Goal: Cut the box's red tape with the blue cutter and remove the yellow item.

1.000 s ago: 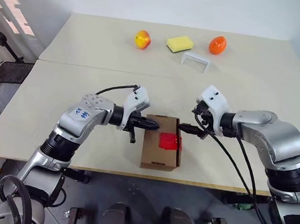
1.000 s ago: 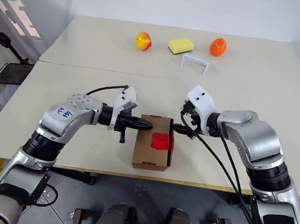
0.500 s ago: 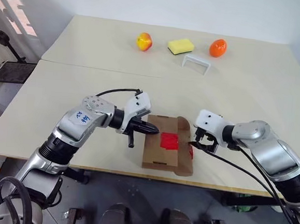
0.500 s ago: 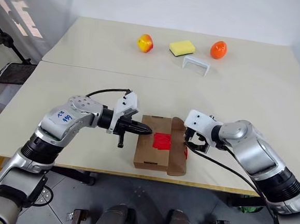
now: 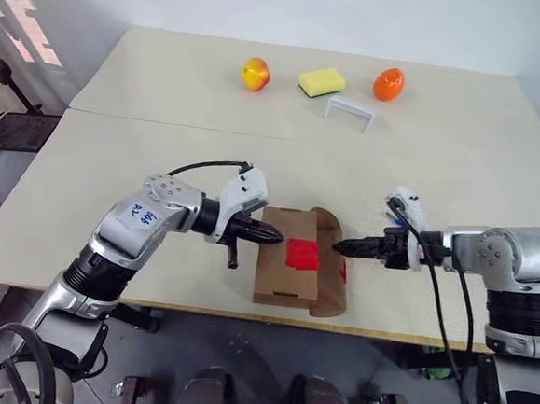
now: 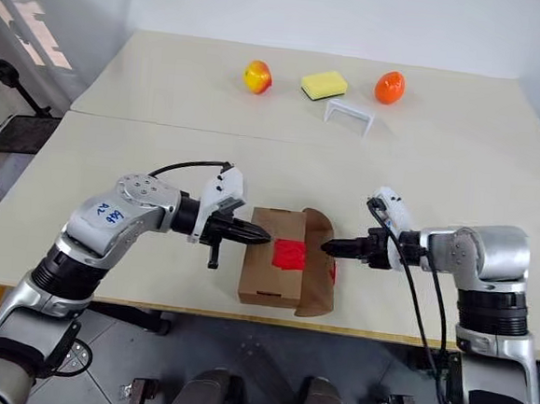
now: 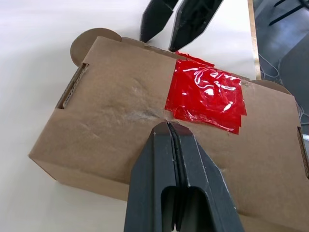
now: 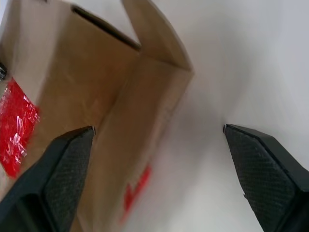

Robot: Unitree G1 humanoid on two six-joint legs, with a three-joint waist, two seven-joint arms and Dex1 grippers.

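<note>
Cardboard box [image 5: 288, 264] lies on the worktop [image 5: 161, 156], a red tape [image 5: 302, 254] patch on top and one flap [image 5: 328, 274] folded out on its right side. Left gripper [image 5: 272, 234] has its fingers clenched, empty, with the tips on the box's top, just left of the tape. Right gripper [image 5: 341, 248] is beside the flap, fingers released. An orange egg-shaped thing [image 5: 389, 83] lies well beyond the box.

A red-yellow apple [image 5: 256, 73], yellow sponge [image 5: 324, 80], orange fruit [image 5: 389, 82] and white bracket [image 5: 350, 110] line the table's [image 5: 165, 110] far side.
</note>
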